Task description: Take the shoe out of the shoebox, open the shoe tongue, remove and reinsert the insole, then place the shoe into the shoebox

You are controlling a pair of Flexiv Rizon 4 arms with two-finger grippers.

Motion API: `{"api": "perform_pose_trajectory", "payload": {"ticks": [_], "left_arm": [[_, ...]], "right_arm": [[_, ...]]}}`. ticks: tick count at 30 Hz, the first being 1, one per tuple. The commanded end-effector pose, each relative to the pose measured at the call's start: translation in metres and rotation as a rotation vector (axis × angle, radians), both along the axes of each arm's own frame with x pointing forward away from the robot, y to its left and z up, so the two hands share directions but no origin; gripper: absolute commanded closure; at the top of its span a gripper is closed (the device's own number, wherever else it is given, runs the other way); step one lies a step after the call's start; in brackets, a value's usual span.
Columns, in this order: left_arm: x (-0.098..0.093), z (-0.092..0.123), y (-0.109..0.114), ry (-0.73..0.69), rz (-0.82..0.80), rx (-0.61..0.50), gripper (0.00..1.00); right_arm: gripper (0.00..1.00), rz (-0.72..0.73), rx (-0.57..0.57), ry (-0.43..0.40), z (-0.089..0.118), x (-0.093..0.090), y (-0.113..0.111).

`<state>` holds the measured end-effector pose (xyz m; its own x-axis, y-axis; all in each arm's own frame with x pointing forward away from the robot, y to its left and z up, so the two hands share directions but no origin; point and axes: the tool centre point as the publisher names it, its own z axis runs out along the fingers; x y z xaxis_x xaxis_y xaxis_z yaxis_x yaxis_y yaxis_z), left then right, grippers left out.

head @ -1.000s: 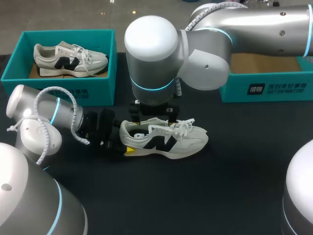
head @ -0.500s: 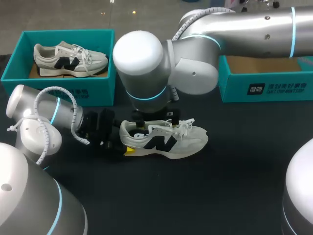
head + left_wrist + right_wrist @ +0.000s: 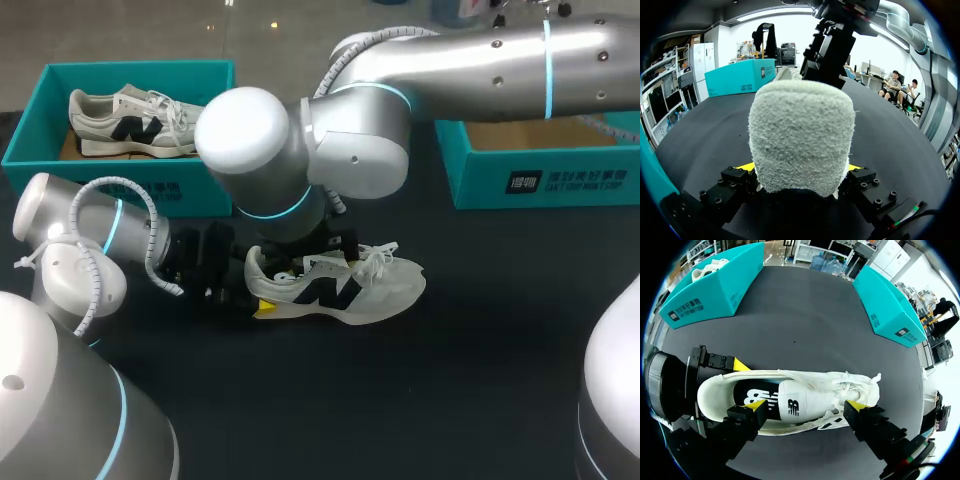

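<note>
A: Where's the shoe (image 3: 335,285)?
B: On the table (image 3: 480,380) – our left gripper (image 3: 800,167) clamps its heel (image 3: 800,130), right gripper (image 3: 805,405) hangs spread above the tongue (image 3: 807,401).
A: Next?
B: Tongue step, prob. – we lower, pinch it, lift.

The shoe (image 3: 372,286) lies on the table (image 3: 450,390), left hand (image 3: 258,292) at its heel, right hand (image 3: 806,405) above, shoebox (image 3: 150,190) behind-left.

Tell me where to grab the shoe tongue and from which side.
Grip the tongue at its free top edge, by the opening, coming from above with the right end effector. The shoe stands upright on its sole, heel in the left end effector, so that edge faces up.
</note>
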<state>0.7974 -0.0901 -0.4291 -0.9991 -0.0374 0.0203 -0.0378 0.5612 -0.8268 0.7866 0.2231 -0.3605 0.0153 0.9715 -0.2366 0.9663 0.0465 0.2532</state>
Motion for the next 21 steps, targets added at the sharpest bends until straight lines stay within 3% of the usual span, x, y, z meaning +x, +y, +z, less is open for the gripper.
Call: {"api": "perform_pose_trajectory", "payload": {"ticks": [1,14,20,21], "left_arm": [[-0.001,-0.003,0.001,-0.002,0.001,0.000,1.00],[-0.001,-0.003,0.001,-0.002,0.001,0.000,1.00],[-0.001,-0.003,0.001,-0.002,0.001,0.000,1.00],[-0.001,-0.003,0.001,-0.002,0.001,0.000,1.00]], "right_arm": [[0.00,-0.189,-0.198,-0.047,-0.012,0.000,0.008],[0.00,-0.257,-0.286,-0.060,0.006,0.008,-0.023],[0.00,-0.305,-0.228,-0.012,0.017,0.007,-0.032],[0.17,-0.312,-0.187,0.010,0.019,0.006,-0.033]]}}
